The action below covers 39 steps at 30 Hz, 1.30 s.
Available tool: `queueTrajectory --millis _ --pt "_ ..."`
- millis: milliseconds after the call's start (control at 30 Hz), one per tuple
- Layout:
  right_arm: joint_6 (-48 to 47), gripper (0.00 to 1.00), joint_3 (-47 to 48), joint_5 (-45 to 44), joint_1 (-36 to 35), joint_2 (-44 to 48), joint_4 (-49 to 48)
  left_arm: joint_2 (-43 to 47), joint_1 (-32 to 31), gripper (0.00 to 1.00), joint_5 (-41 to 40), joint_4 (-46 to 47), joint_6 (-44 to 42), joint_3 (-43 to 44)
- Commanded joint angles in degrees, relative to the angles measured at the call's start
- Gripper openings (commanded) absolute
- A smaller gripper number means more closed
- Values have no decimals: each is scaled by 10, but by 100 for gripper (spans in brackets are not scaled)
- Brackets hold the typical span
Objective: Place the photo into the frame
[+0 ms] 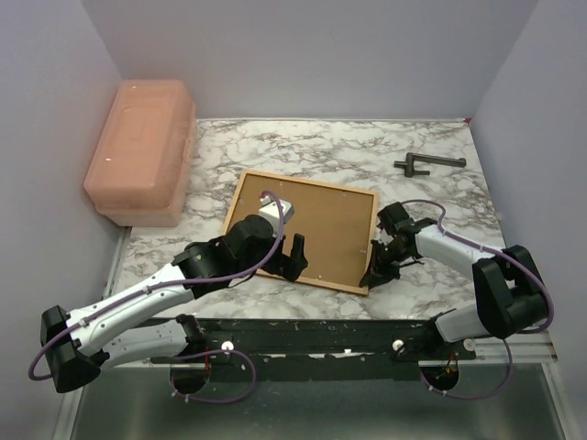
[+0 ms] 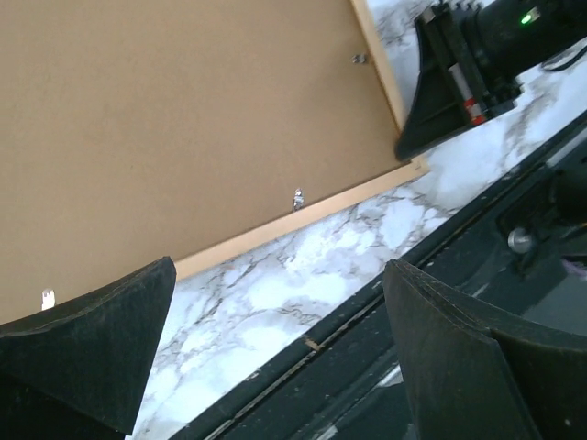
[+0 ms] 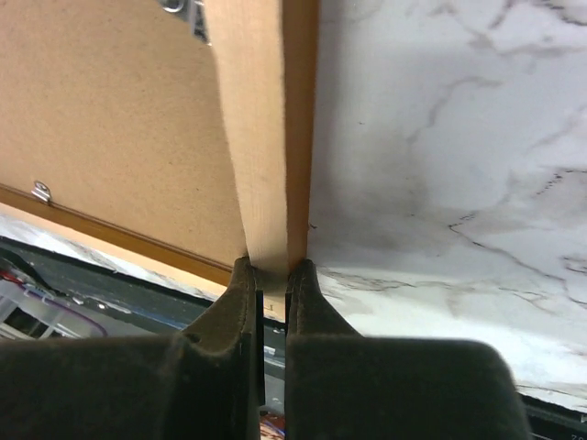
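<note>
Closest to the lens, the right hand (image 3: 273,270) is pinched shut on the thin wooden rail of the frame (image 3: 266,137), near that frame's lower right corner in the overhead view. The left hand (image 2: 275,275) hangs above the frame's near edge with its fingers spread as wide as they go, holding nothing and touching nothing.

The frame lies back-up on the desk (image 3: 440,137), with the brown backing board (image 3: 110,119) filling it and small metal clips (image 2: 298,198) along its border. Its long axis runs left to right across the overhead picture, dipping a little toward the right, and its face is turned down to the desk. The photo is not visible in any view, and whether it lies under the board cannot be told.

The grip looks like the weak spot: a narrow pinch on one rail close to a corner. If that corner is raised, the frame will probably swing about the fingers or slip out. Loose clips could also let the board drop free. With nothing held by the left hand, nothing steadies the far side.

A pink box (image 1: 142,151) sits at upper left and a dark tool (image 1: 429,164) at upper right, both well apart from the frame.
</note>
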State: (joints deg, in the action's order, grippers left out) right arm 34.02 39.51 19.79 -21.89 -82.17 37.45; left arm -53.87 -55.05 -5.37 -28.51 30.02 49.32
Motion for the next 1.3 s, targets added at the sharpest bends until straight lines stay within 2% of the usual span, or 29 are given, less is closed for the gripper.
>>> queueTrajectory --millis 0,200,667,1033,1267 --pt "7 0 25 -17 2 7 22 -34 -38 99 -74 -18 -51 24" --pt "-6 0 81 -7 2 35 90 -95 -100 98 -123 -31 -119 57" --pt "-18 0 210 46 2 83 214 -269 -232 98 -308 -51 -249 105" --pt "-20 0 251 95 2 99 248 -361 -245 89 -479 -54 -231 122" --pt "-34 0 265 97 2 95 268 -378 -235 72 -543 -12 -250 107"
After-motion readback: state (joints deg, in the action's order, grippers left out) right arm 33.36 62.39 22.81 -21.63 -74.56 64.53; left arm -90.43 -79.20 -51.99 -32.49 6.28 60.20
